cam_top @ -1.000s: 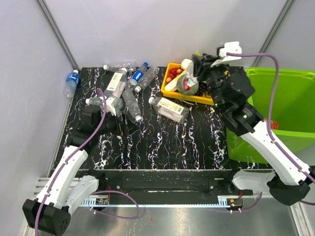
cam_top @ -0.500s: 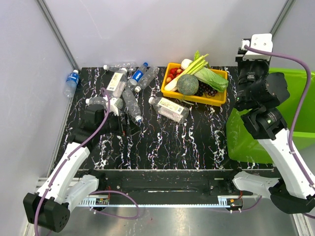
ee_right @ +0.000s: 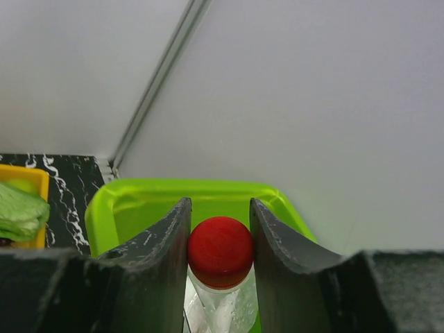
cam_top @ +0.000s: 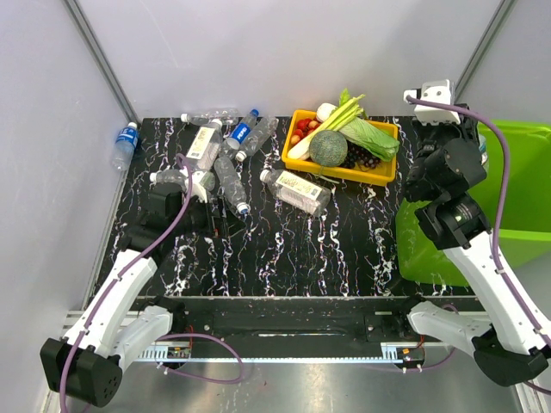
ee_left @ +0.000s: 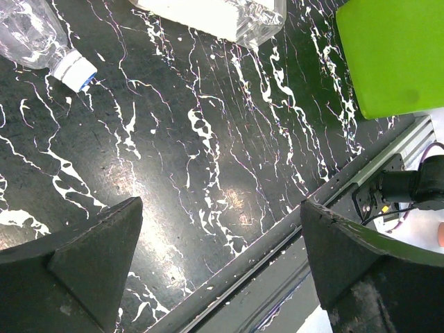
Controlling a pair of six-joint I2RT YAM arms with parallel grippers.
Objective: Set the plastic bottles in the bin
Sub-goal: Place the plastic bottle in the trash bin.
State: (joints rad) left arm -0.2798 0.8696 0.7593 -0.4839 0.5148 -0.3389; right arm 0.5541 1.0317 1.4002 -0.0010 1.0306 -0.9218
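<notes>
My right gripper (ee_right: pixel 219 239) is shut on a clear plastic bottle with a red cap (ee_right: pixel 220 251), gripped at the cap, above the back left part of the lime-green bin (ee_right: pixel 139 201). In the top view the right gripper (cam_top: pixel 472 144) is at the bin's (cam_top: pixel 516 181) left rim. Several clear bottles (cam_top: pixel 219 159) lie in a heap at the table's back left. One white-labelled bottle (cam_top: pixel 297 191) lies nearer the middle. My left gripper (cam_top: pixel 209 222) is open and empty, low over the table just in front of the heap. In the left wrist view (ee_left: pixel 222 257) its jaws stand wide apart.
A yellow tray (cam_top: pixel 344 173) with vegetables and fruit stands at the back, between the bottles and the bin. A blue-labelled bottle (cam_top: pixel 126 142) lies off the table's left edge. The left wrist view shows a white-capped bottle (ee_left: pixel 41 38), the labelled bottle (ee_left: pixel 222 14) and the bin's wall (ee_left: pixel 395 55).
My right arm has swung right from over the yellow tray to the bin's left rim, carrying the bottle. The left arm has barely moved.
</notes>
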